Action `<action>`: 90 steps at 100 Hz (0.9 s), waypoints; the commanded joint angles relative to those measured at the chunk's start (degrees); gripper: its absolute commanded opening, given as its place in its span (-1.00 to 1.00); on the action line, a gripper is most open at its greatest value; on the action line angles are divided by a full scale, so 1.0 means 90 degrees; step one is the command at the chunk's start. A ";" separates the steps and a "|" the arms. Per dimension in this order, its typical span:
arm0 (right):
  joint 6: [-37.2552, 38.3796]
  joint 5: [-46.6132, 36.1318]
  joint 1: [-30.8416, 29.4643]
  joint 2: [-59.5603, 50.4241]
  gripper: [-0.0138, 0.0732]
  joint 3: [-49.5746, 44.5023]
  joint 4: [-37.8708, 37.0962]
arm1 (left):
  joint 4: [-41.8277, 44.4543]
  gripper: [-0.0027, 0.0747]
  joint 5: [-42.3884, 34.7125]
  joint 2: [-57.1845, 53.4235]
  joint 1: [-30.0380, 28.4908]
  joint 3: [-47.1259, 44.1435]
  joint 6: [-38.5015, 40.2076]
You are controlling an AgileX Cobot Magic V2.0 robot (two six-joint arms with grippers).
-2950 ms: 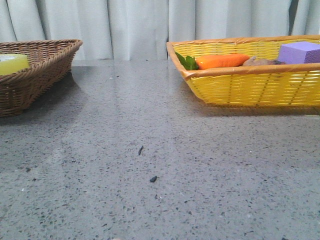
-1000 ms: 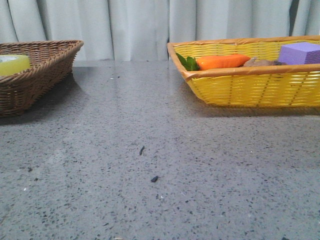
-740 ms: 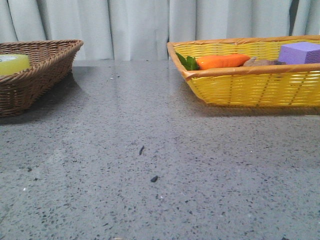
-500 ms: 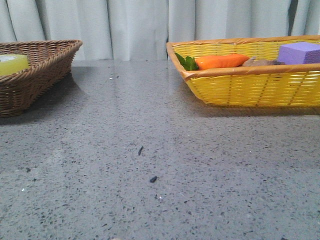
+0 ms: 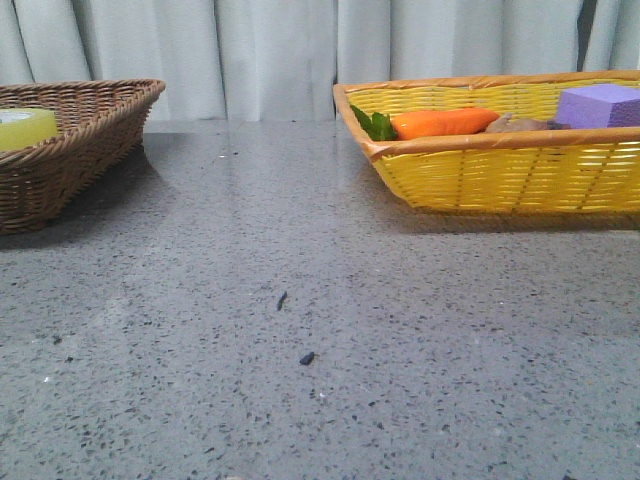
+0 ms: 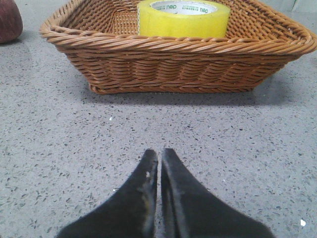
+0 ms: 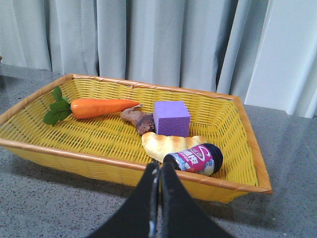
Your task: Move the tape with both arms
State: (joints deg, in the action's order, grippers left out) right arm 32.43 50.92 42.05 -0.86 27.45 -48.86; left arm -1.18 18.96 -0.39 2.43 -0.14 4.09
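Tape [image 6: 183,19] core reading "deli", sitting in brown basket [image 6: 173,64]. Left gripper [image 6: 159,157], right gripper [image 7: 159,168] both pressed together, holding nothing. Carrot [image 7: 101,106], purple block [image 7: 171,118] lying in yellow basket [image 7: 247,144].

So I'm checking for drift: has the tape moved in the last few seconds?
No. The tape sits at the same spot inside the brown basket.
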 commanded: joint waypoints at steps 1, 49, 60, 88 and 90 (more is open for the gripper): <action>0.0016 -0.0341 -0.0032 -0.0094 -0.84 0.0123 -0.0338 | 0.0001 -0.98 -0.0294 -0.0189 -0.0020 -0.0065 0.0077; 0.0016 -0.0328 -0.0032 -0.0094 -0.84 0.0123 -0.0375 | 0.0001 -0.98 -0.0294 -0.0189 -0.0020 -0.0065 0.0077; 0.0016 -0.0316 -0.0054 -0.0094 -0.84 0.0094 -0.0442 | 0.0001 -0.98 -0.0294 -0.0189 -0.0020 -0.0065 0.0077; 0.0016 -0.2095 -0.1306 -0.0094 -0.84 -0.0749 -0.0405 | 0.0001 -0.98 -0.0294 -0.0189 -0.0020 -0.0065 0.0077; 0.0016 -0.2342 -0.1453 -0.0094 -0.84 -0.0831 -0.0338 | 0.0001 -0.98 -0.0294 -0.0189 -0.0020 -0.0065 0.0077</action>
State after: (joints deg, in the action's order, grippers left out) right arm 32.52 41.15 33.62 -0.86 21.43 -50.28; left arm -1.18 19.05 -0.39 2.43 -0.14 4.09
